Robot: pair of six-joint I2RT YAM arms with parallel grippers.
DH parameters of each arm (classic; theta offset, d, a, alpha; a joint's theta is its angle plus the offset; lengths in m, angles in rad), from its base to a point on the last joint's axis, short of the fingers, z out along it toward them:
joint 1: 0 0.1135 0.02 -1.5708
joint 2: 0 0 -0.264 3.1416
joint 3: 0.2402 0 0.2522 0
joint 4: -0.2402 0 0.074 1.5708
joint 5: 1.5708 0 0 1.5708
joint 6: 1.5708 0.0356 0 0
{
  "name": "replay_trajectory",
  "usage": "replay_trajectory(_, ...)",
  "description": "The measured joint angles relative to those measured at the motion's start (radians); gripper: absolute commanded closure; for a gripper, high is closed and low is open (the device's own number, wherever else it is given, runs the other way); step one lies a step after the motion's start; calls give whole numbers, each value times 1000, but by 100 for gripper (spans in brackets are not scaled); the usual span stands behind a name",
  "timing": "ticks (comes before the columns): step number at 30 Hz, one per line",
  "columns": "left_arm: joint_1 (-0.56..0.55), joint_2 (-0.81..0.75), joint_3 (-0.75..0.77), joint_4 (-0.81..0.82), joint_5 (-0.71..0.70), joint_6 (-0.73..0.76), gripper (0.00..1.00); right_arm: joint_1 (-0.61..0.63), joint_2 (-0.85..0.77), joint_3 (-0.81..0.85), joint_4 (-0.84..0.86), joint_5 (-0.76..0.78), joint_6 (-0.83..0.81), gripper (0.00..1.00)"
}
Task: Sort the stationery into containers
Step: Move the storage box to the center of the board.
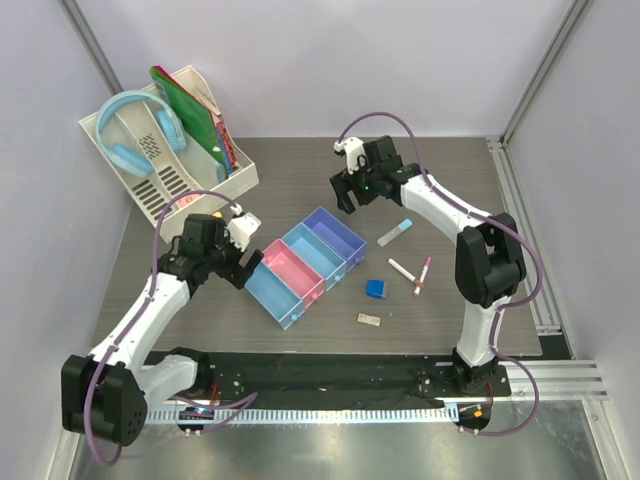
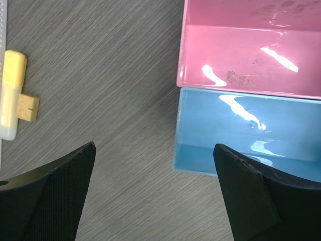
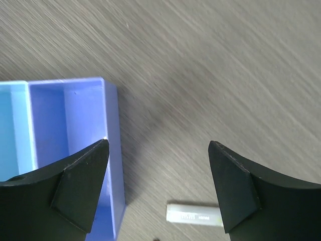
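Four joined bins lie mid-table: light blue [image 1: 272, 292], pink [image 1: 296, 268], light blue [image 1: 320, 250], purple [image 1: 338, 232]. A light-blue-and-white tube [image 1: 395, 232], two white pens with pink caps [image 1: 402, 269] [image 1: 422, 275], a blue square eraser [image 1: 375, 289] and a tan flat piece [image 1: 370, 320] lie to their right. My left gripper [image 1: 238, 268] [image 2: 154, 148] is open and empty over bare table beside the blue bin [image 2: 251, 130] and pink bin [image 2: 251, 50]. A pale yellow piece [image 2: 12, 95] lies to its left. My right gripper [image 1: 350, 195] [image 3: 158, 144] is open and empty, between the purple bin [image 3: 111, 150] and the tube [image 3: 194, 215].
A white slotted rack [image 1: 170, 185] at the back left holds blue headphones [image 1: 140, 130] and green and red folders [image 1: 195, 115]. A small tan block [image 2: 29, 107] touches the yellow piece. A metal rail [image 1: 525, 230] runs along the right edge of the table.
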Motion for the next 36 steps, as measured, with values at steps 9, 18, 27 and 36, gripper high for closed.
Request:
replay_trajectory(9, 0, 69, -22, 32, -41, 27, 1, 69, 43, 23, 16, 26, -2, 14)
replay_trajectory(18, -18, 160, -41, 92, -63, 32, 3, 92, 109, 2, 22, 60, -4, 14)
replay_trajectory(27, -51, 388, 50, 171, -146, 35, 4, 91, 195, 0, 47, 147, -33, 14)
replay_trajectory(36, -71, 634, 341, 197, -213, 46, 4, 63, 229, 35, 70, 251, -41, 14)
